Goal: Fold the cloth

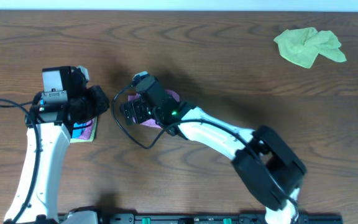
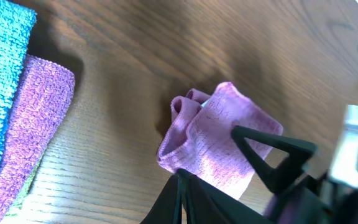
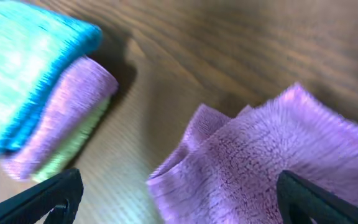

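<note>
Right gripper (image 3: 180, 180) hung with jaws wide apart, holding nothing, just over purple cloth (image 3: 272, 162). Cloth lay bunched, partly folded, left of table centre. Left gripper (image 2: 206, 152) was closed and empty, nearer left edge, pointed at same cloth. Stack of 3 folded cloths (image 3: 42, 93) sat near left edge, seemingly partly under left wrist. Crumpled green cloth (image 1: 308, 46) lay near far right corner.

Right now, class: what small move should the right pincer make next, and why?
Probably lower the right pincer and close on the purple cloth: it stands wide open, gripping nothing, and the cloth lies loosely folded, apart from the pile of folded cloths.
</note>
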`<state>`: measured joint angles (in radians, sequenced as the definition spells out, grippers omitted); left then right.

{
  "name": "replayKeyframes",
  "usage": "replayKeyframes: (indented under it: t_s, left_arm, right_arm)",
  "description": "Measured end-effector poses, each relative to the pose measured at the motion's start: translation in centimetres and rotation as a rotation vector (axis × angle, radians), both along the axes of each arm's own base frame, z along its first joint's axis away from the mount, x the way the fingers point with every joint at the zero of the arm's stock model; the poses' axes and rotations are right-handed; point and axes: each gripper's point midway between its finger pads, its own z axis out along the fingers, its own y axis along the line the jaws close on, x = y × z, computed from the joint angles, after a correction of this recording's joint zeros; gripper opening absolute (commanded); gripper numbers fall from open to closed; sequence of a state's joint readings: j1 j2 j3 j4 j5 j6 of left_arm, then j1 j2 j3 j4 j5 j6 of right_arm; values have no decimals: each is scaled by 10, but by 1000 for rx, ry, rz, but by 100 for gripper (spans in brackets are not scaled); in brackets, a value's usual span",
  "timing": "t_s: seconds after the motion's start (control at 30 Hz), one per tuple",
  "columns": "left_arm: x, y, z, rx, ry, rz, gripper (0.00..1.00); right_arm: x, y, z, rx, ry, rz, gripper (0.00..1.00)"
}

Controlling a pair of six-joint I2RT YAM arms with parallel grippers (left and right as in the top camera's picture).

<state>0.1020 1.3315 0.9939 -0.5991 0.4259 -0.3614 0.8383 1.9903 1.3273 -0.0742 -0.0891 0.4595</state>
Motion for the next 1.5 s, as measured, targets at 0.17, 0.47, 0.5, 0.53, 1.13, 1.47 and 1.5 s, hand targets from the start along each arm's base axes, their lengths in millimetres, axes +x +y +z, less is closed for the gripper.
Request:
replayKeyframes:
  t_s: [0.17,0.47,0.5,0.53,1.13,1.47,1.5]
  left_arm:
    - [-3,0,7,2,-17,-1,14]
    - [-9,-11,11,-54,-10,-34,44]
    - [-9,-12,13,-58,-14,-36,45]
    - [-10,-12,16,-61,-26,-38,46]
    - [-34,-18,56,-70,-125,-47,47]
    - [-43,-25,76,-90,-190,-71,47]
    - [-45,-25,79,-91,-199,-73,47]
  right_arm:
    - [3,-22,48,19,-30,-37,99]
    - [6,-122,110,-73,-16,-157,99]
    - [2,-135,114,-92,-6,-168,99]
    - [-3,-156,121,-119,7,-189,99]
    - [-118,-294,130,-131,-126,-387,99]
    - [-158,-344,81,-17,-209,-598,99]
    - [-159,-349,77,-16,-218,-619,99]
